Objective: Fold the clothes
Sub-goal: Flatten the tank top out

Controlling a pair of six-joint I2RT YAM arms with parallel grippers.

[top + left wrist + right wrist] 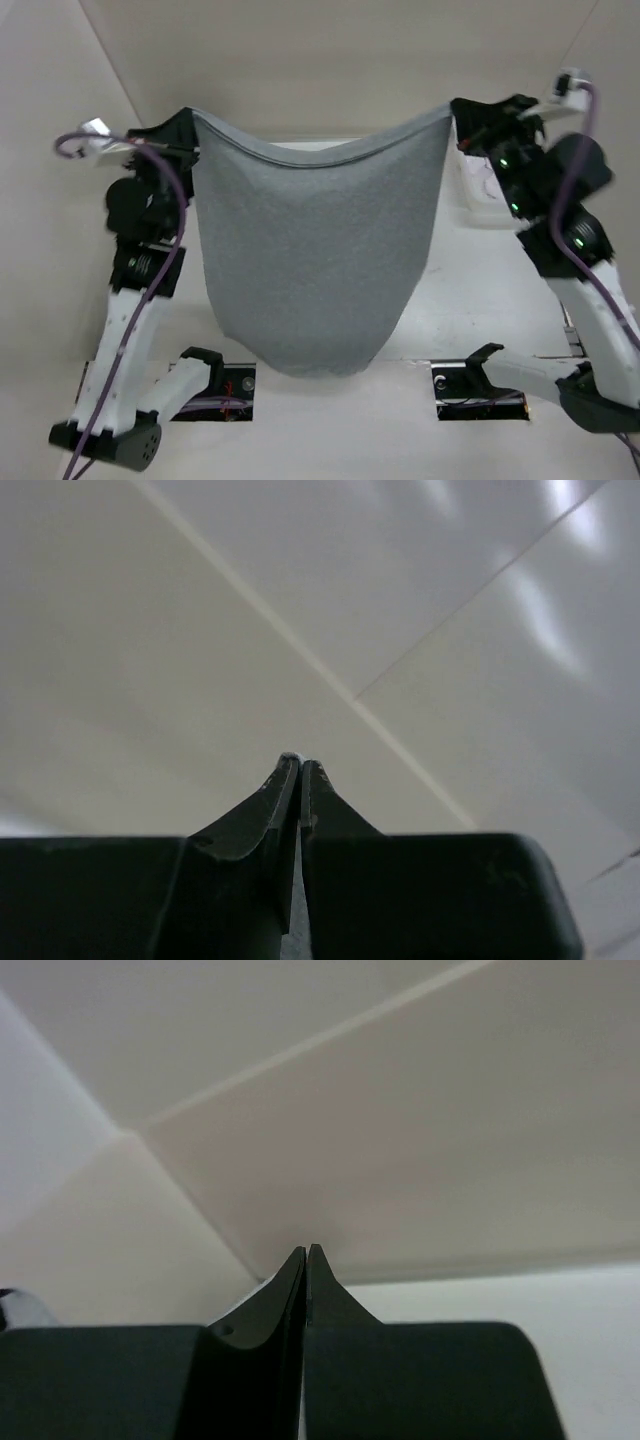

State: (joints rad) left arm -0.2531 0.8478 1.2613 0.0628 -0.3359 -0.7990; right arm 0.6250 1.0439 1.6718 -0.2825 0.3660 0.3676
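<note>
Both arms raised high & spread wide, elbows bent. Wrist cams show only pinched fingers vs. pale walls, cloth hardly visible there. L tool & R tool each clenched on a top corner of the grey tank top. It hangs betw. them over the bench, top edge sagging.
</note>
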